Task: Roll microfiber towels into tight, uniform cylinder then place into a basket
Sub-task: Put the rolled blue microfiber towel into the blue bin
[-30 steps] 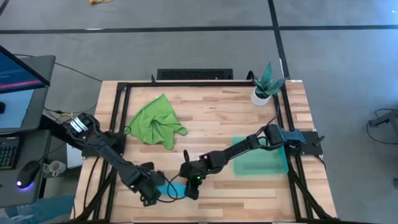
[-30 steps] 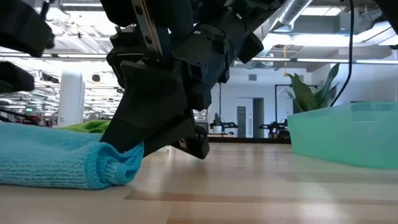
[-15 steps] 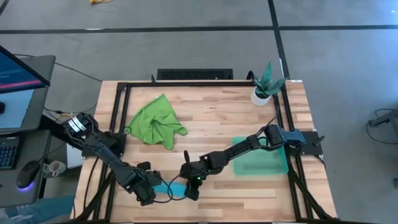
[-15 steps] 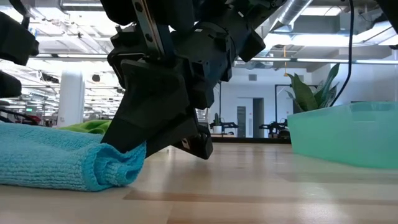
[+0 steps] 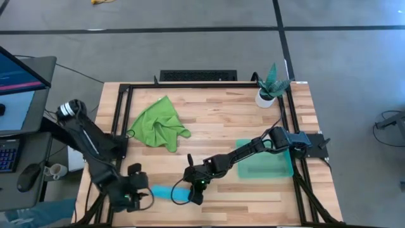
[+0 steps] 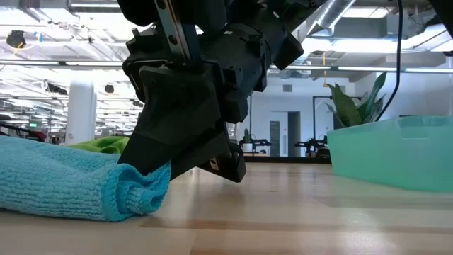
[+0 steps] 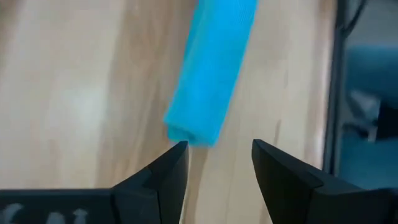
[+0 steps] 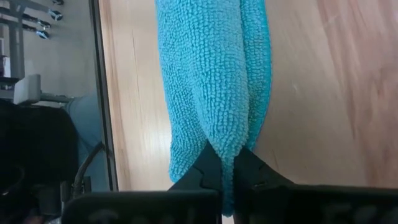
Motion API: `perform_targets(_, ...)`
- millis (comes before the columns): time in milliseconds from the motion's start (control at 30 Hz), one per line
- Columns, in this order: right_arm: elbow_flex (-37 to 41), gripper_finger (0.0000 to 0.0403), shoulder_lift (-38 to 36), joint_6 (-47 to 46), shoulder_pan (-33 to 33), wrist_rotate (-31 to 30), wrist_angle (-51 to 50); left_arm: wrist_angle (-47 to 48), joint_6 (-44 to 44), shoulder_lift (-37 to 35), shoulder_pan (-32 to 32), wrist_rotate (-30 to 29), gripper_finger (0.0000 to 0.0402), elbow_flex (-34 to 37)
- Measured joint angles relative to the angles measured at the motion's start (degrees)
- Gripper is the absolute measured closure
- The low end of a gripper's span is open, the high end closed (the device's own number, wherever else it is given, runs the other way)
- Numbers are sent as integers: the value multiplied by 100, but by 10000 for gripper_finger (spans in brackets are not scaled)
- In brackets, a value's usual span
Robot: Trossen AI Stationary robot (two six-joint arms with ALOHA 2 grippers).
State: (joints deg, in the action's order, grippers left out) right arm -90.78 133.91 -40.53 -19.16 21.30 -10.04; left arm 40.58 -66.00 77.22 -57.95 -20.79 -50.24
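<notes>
Microfiber towel in sky blue [image 5: 166,192], rolled near the table's front edge, was pinched by the right gripper [image 5: 193,194], left gripper [image 5: 140,196] spread off its end, so basket [image 5: 281,170] next, probably.

Around my bench: grey concrete floor [image 5: 190,44] w/ dark seam lines. Monitor [image 5: 19,73] on a desk at my left — keyboard [image 5: 7,155] and mouse [image 5: 28,177] below it. Behind, a big open hall: white column [image 6: 81,113], ceiling ducts [image 6: 368,25], strip lights — bright overall.
</notes>
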Motion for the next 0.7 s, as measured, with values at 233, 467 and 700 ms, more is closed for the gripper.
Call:
perform_targets(233,0,378,0,0,2,-15,0,-157,148,-348,-196,-1131,231,-2)
perform_targets(467,0,384,0,1,11,-18,-2,-2054,611,-214,-22,-983,231,904)
perform_targets(700,0,380,0,0,13,-26,-3,-4306,444,-276,61,-876,231,2169)
